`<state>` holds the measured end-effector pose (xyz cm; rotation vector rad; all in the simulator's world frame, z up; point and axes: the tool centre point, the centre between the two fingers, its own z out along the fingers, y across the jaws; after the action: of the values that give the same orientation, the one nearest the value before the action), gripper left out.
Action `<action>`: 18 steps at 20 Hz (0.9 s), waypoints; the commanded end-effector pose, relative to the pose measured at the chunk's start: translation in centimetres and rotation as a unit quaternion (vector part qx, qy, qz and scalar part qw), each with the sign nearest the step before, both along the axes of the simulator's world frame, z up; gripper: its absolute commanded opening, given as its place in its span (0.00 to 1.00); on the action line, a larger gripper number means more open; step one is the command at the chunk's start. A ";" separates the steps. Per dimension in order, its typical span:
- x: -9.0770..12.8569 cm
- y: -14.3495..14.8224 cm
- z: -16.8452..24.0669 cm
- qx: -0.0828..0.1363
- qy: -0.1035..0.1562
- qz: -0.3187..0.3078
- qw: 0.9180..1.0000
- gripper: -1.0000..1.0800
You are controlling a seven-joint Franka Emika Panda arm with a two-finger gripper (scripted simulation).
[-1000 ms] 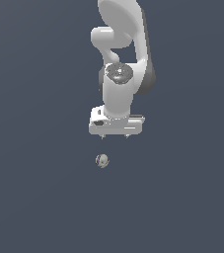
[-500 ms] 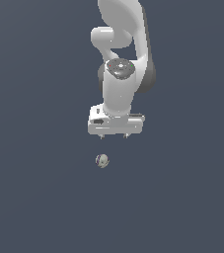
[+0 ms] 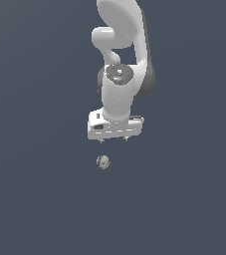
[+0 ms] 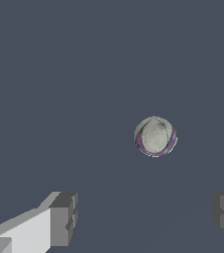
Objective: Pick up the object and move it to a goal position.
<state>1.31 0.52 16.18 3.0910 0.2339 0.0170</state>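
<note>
The object is a small pale grey-beige ball (image 3: 103,162) with purplish and grey patches, lying on the dark grey floor. In the exterior view my white gripper (image 3: 113,140) hangs just above and slightly behind it, fingertips pointing down, apart from the ball. In the wrist view the ball (image 4: 155,136) lies ahead of the gap between my two fingers (image 4: 61,219), which stand wide apart. The gripper (image 4: 143,217) is open and holds nothing.
A flat, uniform dark grey surface (image 3: 40,199) fills both views. The white arm (image 3: 122,55) rises above the gripper toward the top of the exterior view. No other objects or goal marker show.
The gripper has come down slightly toward the ball and shifted a little. The ball has not moved.
</note>
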 end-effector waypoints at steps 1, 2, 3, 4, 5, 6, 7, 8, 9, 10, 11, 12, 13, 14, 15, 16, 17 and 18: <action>0.2 -0.2 -0.4 0.000 0.002 0.022 1.000 0.96; 0.3 -0.3 -0.5 0.000 0.002 0.032 0.999 0.96; 0.4 -0.5 -0.7 0.000 0.003 0.043 0.999 0.96; 0.6 -0.6 -0.9 0.000 0.004 0.055 0.998 0.96; 0.7 -0.7 -1.1 0.000 0.005 0.067 0.998 0.96; 0.8 -0.8 -1.3 0.000 0.005 0.079 0.997 0.96; 0.9 -1.0 -1.5 0.000 0.006 0.092 0.996 0.96; 1.0 -1.1 -1.7 0.000 0.007 0.104 0.995 0.96; 1.2 -1.2 -1.9 0.001 0.008 0.117 0.993 0.96; 1.3 -1.3 -2.2 0.001 0.008 0.129 0.992 0.96; 1.4 -1.5 -2.4 0.001 0.009 0.142 0.990 0.96; 1.5 -1.6 -2.6 0.001 0.010 0.154 0.988 0.96; 1.6 -1.7 -2.8 0.002 0.010 0.166 0.986 0.96; 1.7 -1.9 -3.0 0.002 0.011 0.179 0.984 0.96; 1.8 -2.0 -3.2 0.003 0.012 0.191 0.982 0.96; 2.0 -2.1 -3.4 0.003 0.012 0.203 0.979 0.96; 2.1 -2.3 -3.6 0.003 0.013 0.215 0.976 0.96; 2.2 -2.4 -3.9 0.004 0.013 0.227 0.974 0.96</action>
<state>3.32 -1.68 12.66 2.9852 0.8767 -0.0075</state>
